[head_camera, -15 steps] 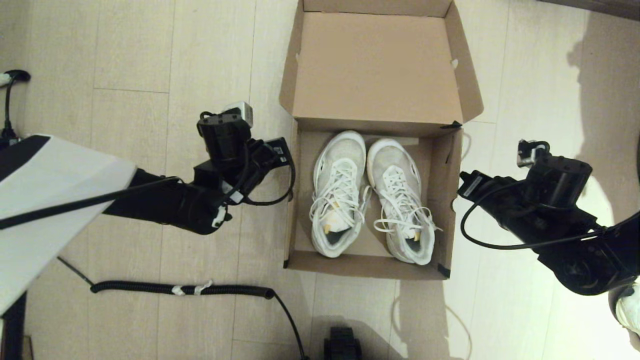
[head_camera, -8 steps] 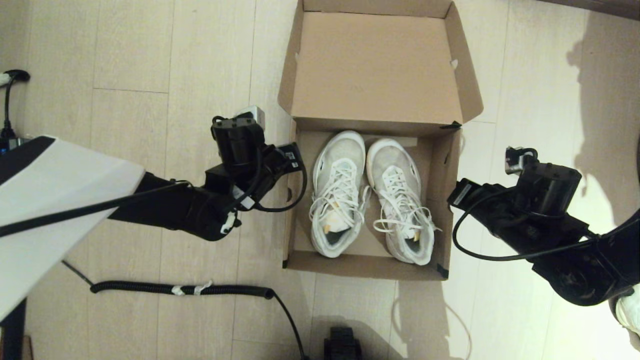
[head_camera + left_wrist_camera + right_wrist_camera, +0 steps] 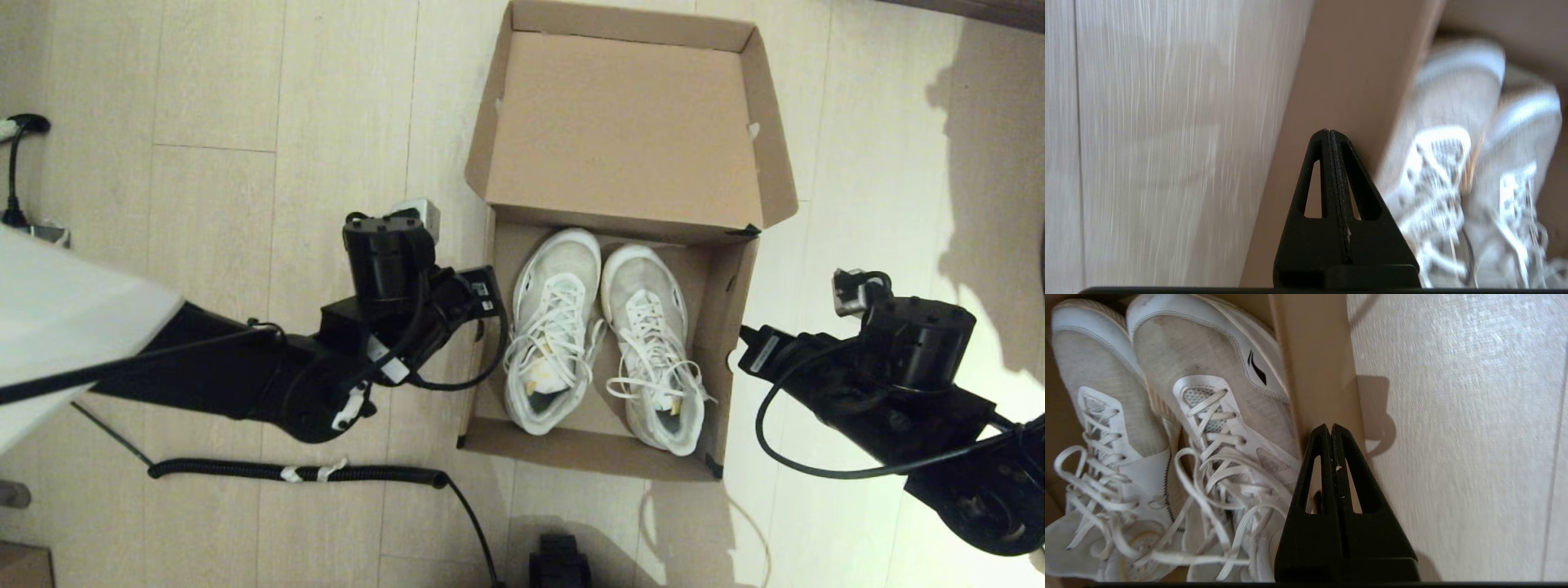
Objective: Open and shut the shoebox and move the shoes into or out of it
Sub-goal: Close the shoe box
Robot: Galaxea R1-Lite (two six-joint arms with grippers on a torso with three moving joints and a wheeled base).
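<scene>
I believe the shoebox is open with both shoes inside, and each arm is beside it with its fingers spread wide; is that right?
Not quite: the fingers are shut, not spread. Each wrist view shows the left gripper and the right gripper pressed closed and holding nothing. Otherwise correct: the shoebox is open, both shoes lie inside, one arm at each side.

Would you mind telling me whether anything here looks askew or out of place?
The shoebox sits slightly skewed to the floorboards. Both shoes lie side by side inside it with laces loose and untied. The left gripper and right gripper, both shut, flank the box walls. Nothing looks damaged.
</scene>
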